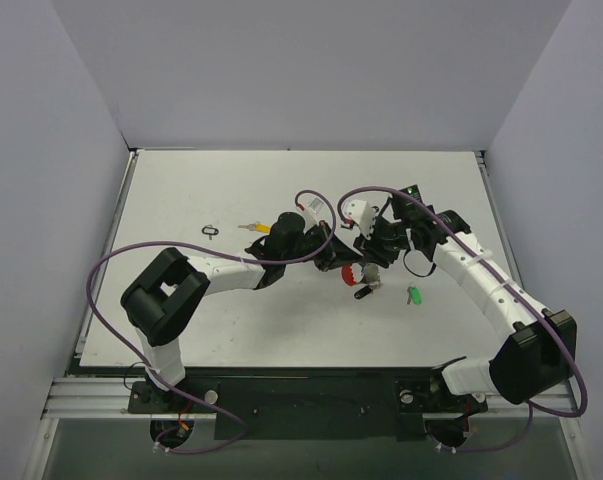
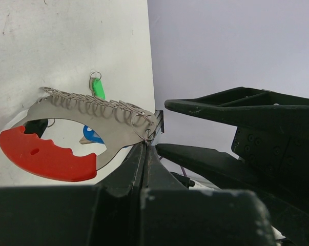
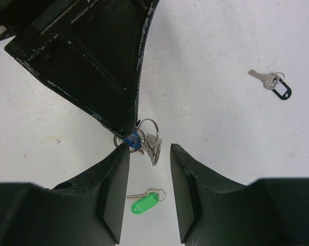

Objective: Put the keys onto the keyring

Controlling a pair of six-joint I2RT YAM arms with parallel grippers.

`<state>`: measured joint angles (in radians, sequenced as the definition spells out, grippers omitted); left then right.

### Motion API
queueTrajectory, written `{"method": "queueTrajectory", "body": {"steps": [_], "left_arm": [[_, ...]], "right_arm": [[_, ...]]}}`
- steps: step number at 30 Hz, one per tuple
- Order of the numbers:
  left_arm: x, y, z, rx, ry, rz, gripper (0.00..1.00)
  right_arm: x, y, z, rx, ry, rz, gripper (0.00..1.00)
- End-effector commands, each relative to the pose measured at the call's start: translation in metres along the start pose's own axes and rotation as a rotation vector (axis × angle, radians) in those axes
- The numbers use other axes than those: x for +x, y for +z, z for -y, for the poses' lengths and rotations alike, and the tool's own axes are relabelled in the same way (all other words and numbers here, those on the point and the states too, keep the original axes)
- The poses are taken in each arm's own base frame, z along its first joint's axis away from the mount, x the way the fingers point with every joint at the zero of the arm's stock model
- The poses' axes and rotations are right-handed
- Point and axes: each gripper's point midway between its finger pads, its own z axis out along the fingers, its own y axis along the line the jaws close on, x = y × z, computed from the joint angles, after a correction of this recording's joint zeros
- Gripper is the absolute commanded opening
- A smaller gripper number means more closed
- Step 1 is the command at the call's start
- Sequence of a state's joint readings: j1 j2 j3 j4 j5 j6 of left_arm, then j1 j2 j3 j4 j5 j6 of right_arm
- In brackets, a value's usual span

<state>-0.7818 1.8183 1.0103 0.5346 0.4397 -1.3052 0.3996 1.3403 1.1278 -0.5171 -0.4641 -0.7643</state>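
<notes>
The keyring (image 2: 100, 120), a silver coil on a flat plate with a curved red piece (image 2: 41, 154), is held above the table by my left gripper (image 2: 146, 145), which is shut on its end. A blue key (image 2: 91, 135) and a black one (image 2: 36, 127) hang at it. From above the red piece (image 1: 351, 274) shows between both grippers. My right gripper (image 3: 149, 147) is open, its fingers on either side of the keyring's end (image 3: 154, 143). A green key (image 3: 144, 203) lies below on the table. The yellow key (image 1: 255, 227) lies beside the left arm.
In the right wrist view a silver key with a black-rimmed tag (image 3: 273, 84) lies apart at the upper right. A small black loop (image 1: 211, 232) lies on the white table (image 1: 181, 190) at the left. The green key (image 1: 415, 295) is near the right forearm.
</notes>
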Motion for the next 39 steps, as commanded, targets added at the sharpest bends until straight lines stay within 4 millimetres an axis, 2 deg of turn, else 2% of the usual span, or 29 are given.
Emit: {"method": "queueTrajectory", "body": {"steps": [1, 9, 22, 39], "left_arm": [[-0.005, 0.001, 0.016, 0.060, 0.029, -0.001, 0.00], [-0.005, 0.001, 0.014, 0.066, 0.023, -0.006, 0.00], [-0.005, 0.000, 0.012, 0.064, 0.021, -0.008, 0.00], [-0.006, 0.000, 0.011, 0.062, 0.017, -0.006, 0.00]], "right_arm": [[-0.006, 0.002, -0.004, -0.042, -0.022, 0.010, 0.33], [-0.003, 0.009, 0.000, -0.036, -0.031, -0.011, 0.33], [-0.013, 0.000, 0.007, 0.018, 0.000, 0.040, 0.22], [-0.017, 0.002, 0.005, 0.007, 0.045, 0.053, 0.07]]}}
